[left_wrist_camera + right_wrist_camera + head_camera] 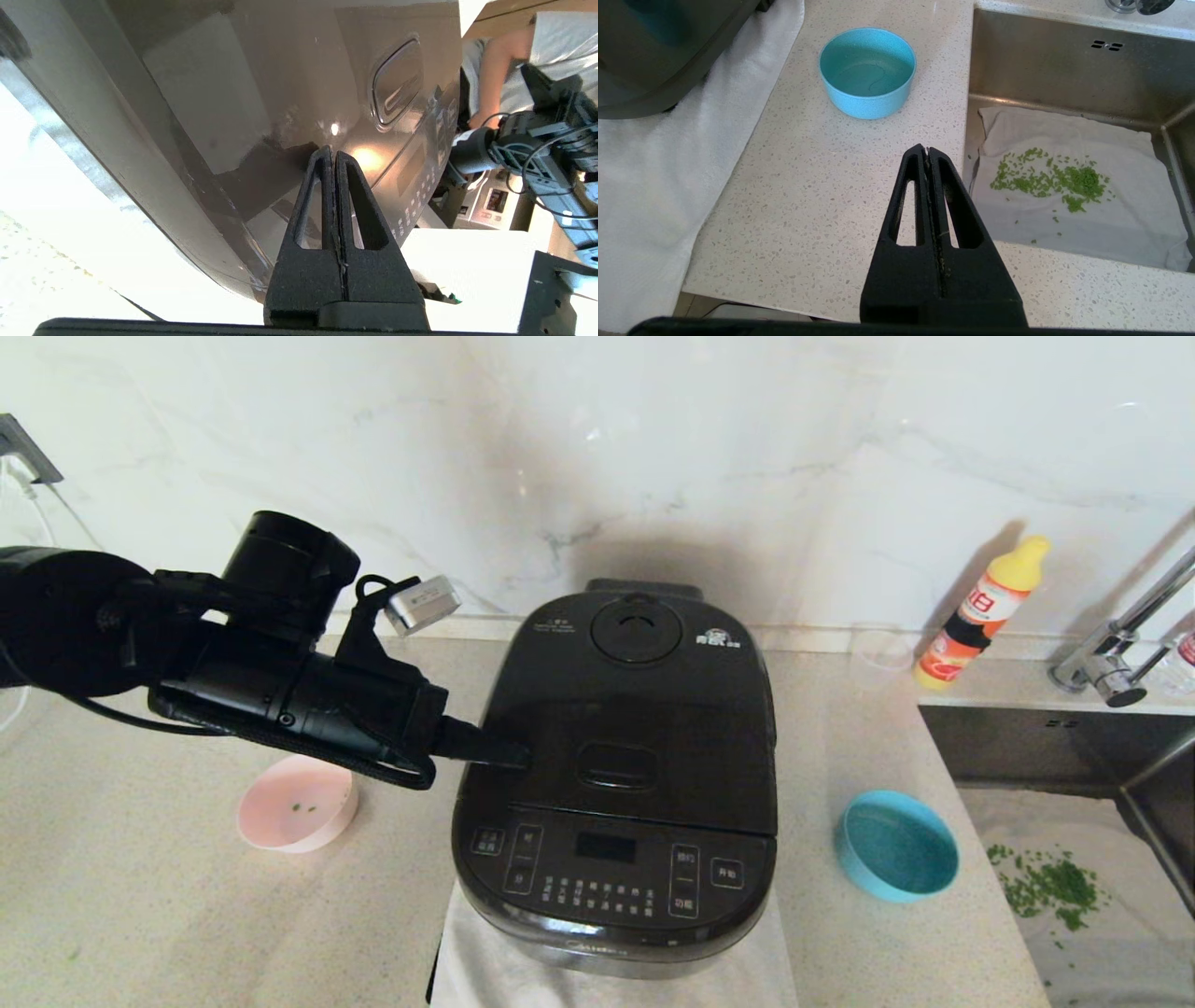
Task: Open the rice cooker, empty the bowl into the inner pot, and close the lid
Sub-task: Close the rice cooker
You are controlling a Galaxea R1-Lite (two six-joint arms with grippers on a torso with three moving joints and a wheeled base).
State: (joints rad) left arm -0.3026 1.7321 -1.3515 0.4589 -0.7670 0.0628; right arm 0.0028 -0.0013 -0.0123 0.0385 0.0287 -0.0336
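The black rice cooker (616, 887) stands mid-counter with its lid (653, 709) closed, so the inner pot is hidden. My left gripper (518, 754) is shut and empty, its tips on or just over the lid's left part, beside the oblong latch button (616, 767). The left wrist view shows the shut fingertips (331, 151) against the glossy lid, with the latch button (397, 84) further on. A pink bowl (297, 803) with a few green bits sits left of the cooker. A blue bowl (896, 845) sits right of it. My right gripper (927, 150) is shut and empty over the counter by the sink edge, short of the blue bowl (867, 70).
A white towel (485, 971) lies under the cooker. A sink (1027, 747) at the right holds a cloth with green bits (1046, 882). A faucet (1120, 644), a yellow-capped bottle (980, 611) and a clear cup (880, 653) stand by the back wall.
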